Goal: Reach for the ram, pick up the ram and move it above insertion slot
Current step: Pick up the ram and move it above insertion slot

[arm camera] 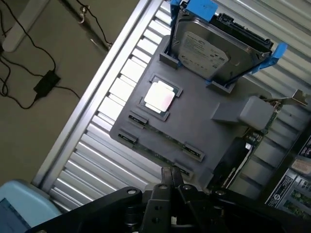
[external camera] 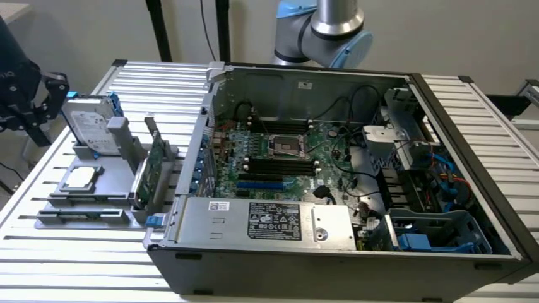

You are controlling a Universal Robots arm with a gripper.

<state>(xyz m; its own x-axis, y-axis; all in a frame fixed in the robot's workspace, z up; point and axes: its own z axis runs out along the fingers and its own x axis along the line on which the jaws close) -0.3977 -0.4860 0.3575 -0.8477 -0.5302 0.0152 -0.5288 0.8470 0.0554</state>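
Note:
The ram (arm camera: 154,152) looks like a thin stick standing on edge in a long slot of the grey holder (arm camera: 194,126), on the side away from the hard drive; in the exterior view the ram (external camera: 84,216) is at the holder's front edge. My gripper (arm camera: 170,178) hangs above the holder's near side, apart from the ram, fingers pressed together with nothing between them. From outside, the gripper (external camera: 35,123) is a black shape over the table's left edge. The black insertion slots (external camera: 278,165) lie on the motherboard inside the open case.
The holder also carries a silver hard drive (arm camera: 204,48) in a blue bracket, a square chip (arm camera: 159,97) and an upright green card (external camera: 150,173). The open computer case (external camera: 337,252) takes up the table's middle and right. Cables lie on the floor (arm camera: 43,82).

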